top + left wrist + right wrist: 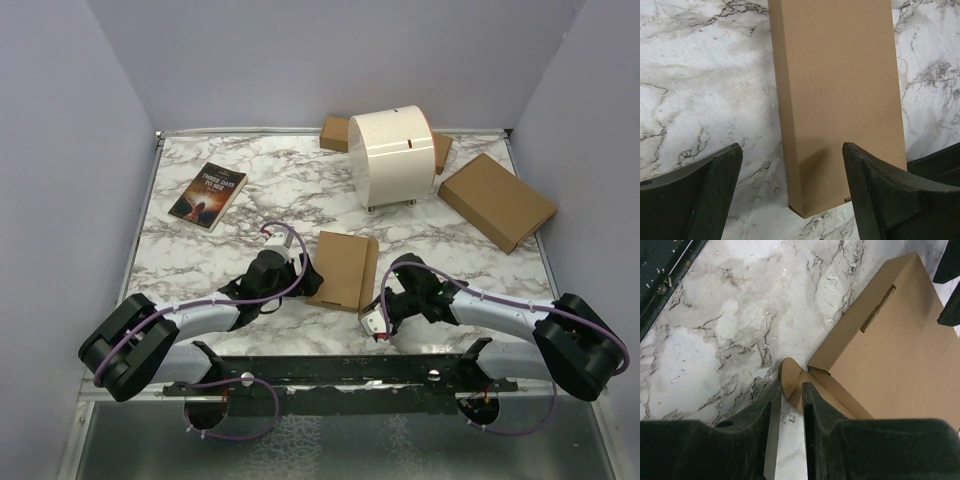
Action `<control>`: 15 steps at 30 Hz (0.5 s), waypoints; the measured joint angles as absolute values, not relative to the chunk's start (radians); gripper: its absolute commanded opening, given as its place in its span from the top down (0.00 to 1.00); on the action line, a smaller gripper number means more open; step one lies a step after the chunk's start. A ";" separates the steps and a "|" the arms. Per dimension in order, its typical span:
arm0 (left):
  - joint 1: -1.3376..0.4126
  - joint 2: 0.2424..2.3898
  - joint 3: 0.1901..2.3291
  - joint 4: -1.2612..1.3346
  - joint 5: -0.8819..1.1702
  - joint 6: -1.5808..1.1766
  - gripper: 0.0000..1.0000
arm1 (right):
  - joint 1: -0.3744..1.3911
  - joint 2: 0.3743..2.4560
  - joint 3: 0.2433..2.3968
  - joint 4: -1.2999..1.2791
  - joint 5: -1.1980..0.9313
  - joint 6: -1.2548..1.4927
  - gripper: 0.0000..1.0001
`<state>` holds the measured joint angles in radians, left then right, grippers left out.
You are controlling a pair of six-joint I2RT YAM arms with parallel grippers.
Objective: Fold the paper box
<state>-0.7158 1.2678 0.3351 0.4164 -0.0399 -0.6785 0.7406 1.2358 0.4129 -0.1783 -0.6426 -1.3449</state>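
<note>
Centrally on the marble-patterned table (200, 262) lies the paper box (345, 270), a flat rectangle of plain brown cardboard with a matte, smooth face and crisp creased edges, set just ahead of the two arm bases. The left gripper (303, 274) sits at the box's left long edge. In its wrist view the dark, curved fingers (695, 195) stand wide apart, one over bare marble and the other over the box's near end, with the box's corner between them.

The right gripper (372, 318) is at the box's near right corner. Its wrist view shows the black fingers (820, 407) drawn close together on a small rounded tab (788, 377) that sticks out from the corner of the box, pinching it. A thin side wall rises along that edge, cut with a narrow rectangular slot (878, 308).

Farther back, a glossy white drum (392, 155) stands on short legs, partly hiding flat brown cardboard pieces (335, 133) behind it. A larger, thicker cardboard box (497, 201) lies angled near the table's right edge, well apart from the paper box. A paperback book (208, 195) with a dark cover rests toward the far left. Purple cables (285, 235) loop along both arms, and plain grey walls close in the table on three sides.
</note>
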 measured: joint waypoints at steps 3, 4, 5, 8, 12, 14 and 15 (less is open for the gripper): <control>-0.716 1.270 0.335 0.416 -0.040 -0.678 0.16 | 0.741 1.236 0.413 -0.178 -0.640 -1.328 0.78; -0.716 1.270 0.335 0.416 -0.040 -0.679 0.16 | 0.741 1.236 0.413 -0.178 -0.640 -1.322 0.78; -0.716 1.270 0.335 0.416 -0.040 -0.679 0.16 | 0.741 1.236 0.413 -0.178 -0.639 -1.318 0.78; -0.716 1.270 0.335 0.416 -0.040 -0.679 0.16 | 0.741 1.236 0.413 -0.178 -0.636 -1.305 0.78; -0.716 1.263 0.335 0.416 -0.041 -0.679 0.16 | 0.741 1.236 0.414 -0.178 -0.634 -1.295 0.78; -0.716 1.254 0.335 0.416 -0.043 -0.679 0.16 | 0.741 1.236 0.414 -0.178 -0.633 -1.293 0.78; -0.716 1.248 0.335 0.416 -0.043 -0.679 0.16 | 0.741 1.236 0.414 -0.178 -0.633 -1.290 0.78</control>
